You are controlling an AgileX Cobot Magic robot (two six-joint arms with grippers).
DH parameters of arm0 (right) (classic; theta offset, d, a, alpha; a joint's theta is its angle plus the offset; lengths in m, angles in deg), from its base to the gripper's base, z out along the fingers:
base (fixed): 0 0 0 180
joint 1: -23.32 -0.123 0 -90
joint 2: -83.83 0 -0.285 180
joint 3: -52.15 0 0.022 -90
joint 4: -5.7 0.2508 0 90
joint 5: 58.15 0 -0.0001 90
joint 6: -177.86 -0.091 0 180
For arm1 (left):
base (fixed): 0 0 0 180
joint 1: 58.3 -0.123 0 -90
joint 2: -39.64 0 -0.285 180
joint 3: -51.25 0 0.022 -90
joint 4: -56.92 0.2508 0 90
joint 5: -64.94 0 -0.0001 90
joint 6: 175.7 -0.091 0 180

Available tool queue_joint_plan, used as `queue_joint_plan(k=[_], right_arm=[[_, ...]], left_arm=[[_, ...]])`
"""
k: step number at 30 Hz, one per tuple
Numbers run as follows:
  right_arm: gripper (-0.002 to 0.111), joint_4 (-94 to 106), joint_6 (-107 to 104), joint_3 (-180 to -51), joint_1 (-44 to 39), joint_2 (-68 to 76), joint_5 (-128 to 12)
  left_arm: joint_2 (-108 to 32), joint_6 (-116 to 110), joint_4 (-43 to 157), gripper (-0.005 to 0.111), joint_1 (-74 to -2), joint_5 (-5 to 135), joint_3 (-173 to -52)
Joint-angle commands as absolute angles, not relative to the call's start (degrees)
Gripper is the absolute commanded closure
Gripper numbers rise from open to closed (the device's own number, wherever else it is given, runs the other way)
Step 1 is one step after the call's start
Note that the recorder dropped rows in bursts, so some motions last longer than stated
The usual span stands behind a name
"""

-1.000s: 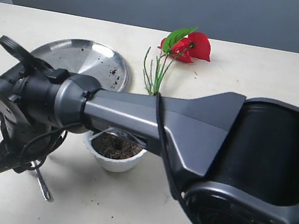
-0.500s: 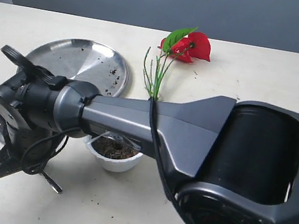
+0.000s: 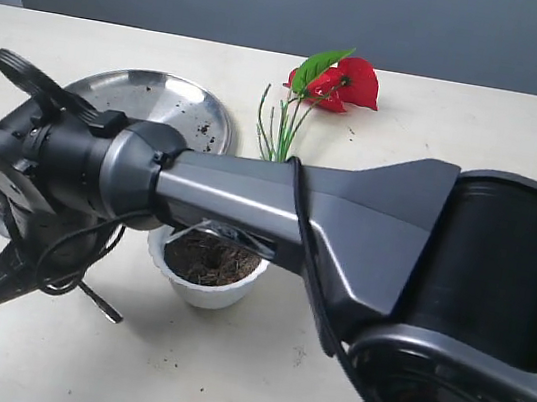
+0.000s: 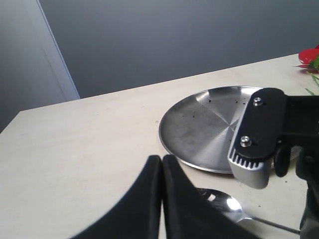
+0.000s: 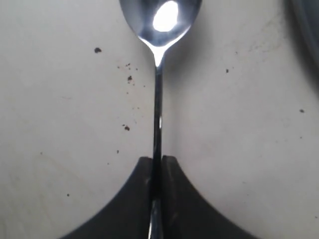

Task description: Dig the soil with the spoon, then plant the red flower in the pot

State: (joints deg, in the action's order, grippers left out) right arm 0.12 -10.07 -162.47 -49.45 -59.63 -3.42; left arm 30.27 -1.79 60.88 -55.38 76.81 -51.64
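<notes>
My right gripper (image 5: pixel 157 160) is shut on the thin handle of the silver spoon (image 5: pixel 158 99), whose bowl hangs just over the tabletop. In the exterior view the right arm (image 3: pixel 278 203) reaches across to the far left, and the spoon's handle end (image 3: pixel 103 304) sticks out below it. The left gripper (image 4: pixel 162 159) is shut and empty, well above the table. The white pot (image 3: pixel 203 290) holds dark soil (image 3: pixel 201 258) and is partly hidden under the arm. The red flower (image 3: pixel 345 81) lies at the back of the table.
A large round steel plate (image 3: pixel 157 103), dusted with soil crumbs, lies behind the right wrist and left of the flower stems (image 3: pixel 280 137). Soil specks dot the table (image 5: pixel 75 124) around the spoon. The right arm hides much of the table's middle and right.
The right wrist has shifted slightly up and back. The spoon's handle end has swung from pointing downward to lying flatter, toward the right. More of the pot now shows.
</notes>
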Motion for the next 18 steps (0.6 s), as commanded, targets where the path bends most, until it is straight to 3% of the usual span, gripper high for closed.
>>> queue_joint_plan(k=[1,13,18], right_arm=[[0.109,-6.0,-9.6,-162.4,-49.3,-56.5,-0.2],[0.109,-26.0,-9.3,-162.4,-49.3,-41.8,-0.6],[0.109,-37.1,6.6,-162.3,-49.3,-40.8,11.8]], left_arm=[[30.5,-1.5,60.9,0.106,-55.3,76.6,-51.5],[30.5,-1.5,60.9,0.106,-55.3,76.6,-51.5],[30.5,-1.5,60.9,0.106,-55.3,76.4,-51.5]])
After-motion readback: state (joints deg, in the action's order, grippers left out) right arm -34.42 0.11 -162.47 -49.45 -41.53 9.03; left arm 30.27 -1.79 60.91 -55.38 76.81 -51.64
